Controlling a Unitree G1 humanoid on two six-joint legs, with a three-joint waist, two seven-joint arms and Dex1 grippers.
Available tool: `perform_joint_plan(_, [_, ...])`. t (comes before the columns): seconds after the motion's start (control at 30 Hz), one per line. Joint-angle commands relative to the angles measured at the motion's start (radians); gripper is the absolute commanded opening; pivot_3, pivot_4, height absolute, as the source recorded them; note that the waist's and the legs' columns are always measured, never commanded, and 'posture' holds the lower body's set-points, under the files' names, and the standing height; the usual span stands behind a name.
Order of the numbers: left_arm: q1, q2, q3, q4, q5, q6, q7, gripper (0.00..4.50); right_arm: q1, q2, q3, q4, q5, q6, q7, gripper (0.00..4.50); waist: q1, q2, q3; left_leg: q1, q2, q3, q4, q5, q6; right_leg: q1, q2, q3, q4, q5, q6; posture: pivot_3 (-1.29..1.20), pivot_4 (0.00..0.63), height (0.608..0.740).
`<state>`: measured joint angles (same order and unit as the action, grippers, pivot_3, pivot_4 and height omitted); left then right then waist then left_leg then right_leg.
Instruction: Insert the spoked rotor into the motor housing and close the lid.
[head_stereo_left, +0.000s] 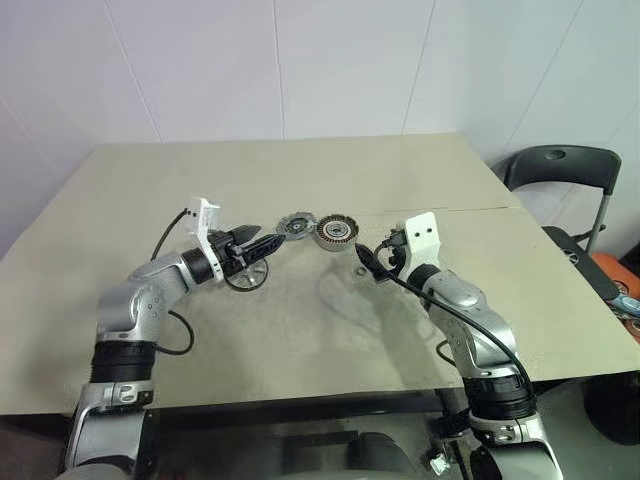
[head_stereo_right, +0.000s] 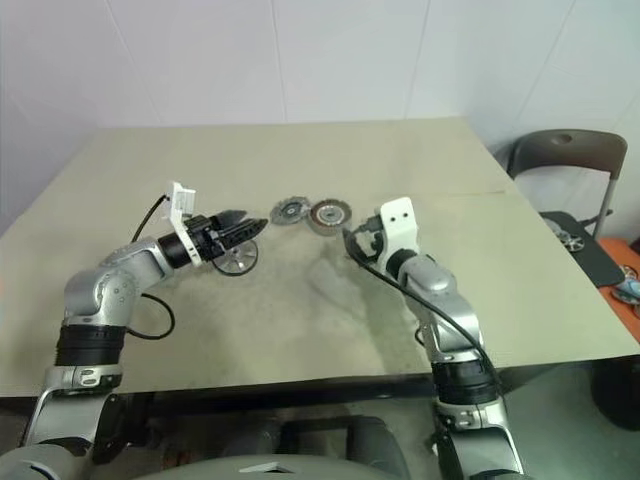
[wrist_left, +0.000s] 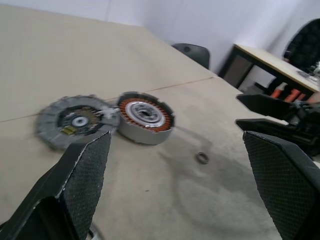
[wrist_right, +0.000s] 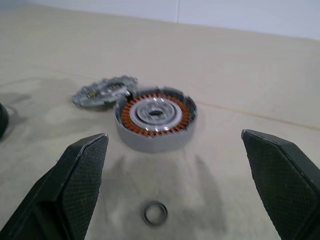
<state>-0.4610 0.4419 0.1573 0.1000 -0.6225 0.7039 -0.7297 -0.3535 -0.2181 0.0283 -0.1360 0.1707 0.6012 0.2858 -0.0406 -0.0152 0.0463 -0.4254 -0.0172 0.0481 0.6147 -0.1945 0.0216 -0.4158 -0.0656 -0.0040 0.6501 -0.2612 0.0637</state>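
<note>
The motor housing (head_stereo_left: 335, 232), a silver ring with coppery coils inside, stands near the middle of the table. The grey lid (head_stereo_left: 296, 226) lies flat against its left side, touching it. Nearer the front and further left, the spoked rotor (head_stereo_left: 247, 275) lies on the table. My left gripper (head_stereo_left: 258, 243) hovers just over the rotor, open and empty, pointing towards the housing. My right gripper (head_stereo_left: 370, 258) is just right of the housing and aimed at it, also open with nothing between its fingers. The right wrist view has the housing (wrist_right: 155, 117) straight ahead.
A small metal ring (wrist_right: 155, 213) lies on the table between my right gripper and the housing. A seam (head_stereo_left: 450, 210) crosses the table's right half. A dark chair (head_stereo_left: 560, 170) stands past the table's right edge.
</note>
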Motion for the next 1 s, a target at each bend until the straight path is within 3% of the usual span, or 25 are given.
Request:
perform_joint_plan(0.03, [0.008,0.006,0.062,-0.089,-0.051,0.028,0.032,4.5,-0.024,0.007,0.002,-0.017,0.013,-0.006,0.013,4.46,0.0,0.0,0.0,0.0,0.0,0.0,0.0,0.0,0.0,0.0,0.0,0.0,0.0,0.0,0.0,0.0,0.0,0.74])
perform_joint_plan(0.57, [0.136,-0.032,0.104,-0.217,-0.073,0.013,0.122,4.5,-0.13,-0.024,0.05,0.082,-0.007,-0.024,0.107,4.46,0.003,0.0,0.0,0.0,0.0,0.0,0.0,0.0,0.0,-0.001,0.0,0.0,-0.001,0.001,-0.001,0.0,0.0,0.74])
perform_joint_plan(1.0, [0.134,-0.042,0.116,-0.201,-0.072,-0.019,0.136,4.5,-0.151,-0.042,0.058,0.104,-0.02,-0.025,0.132,4.46,0.001,0.0,0.0,0.0,0.0,0.0,0.0,0.0,0.0,0.0,0.0,0.0,-0.001,0.001,-0.001,0.0,0.0,0.74])
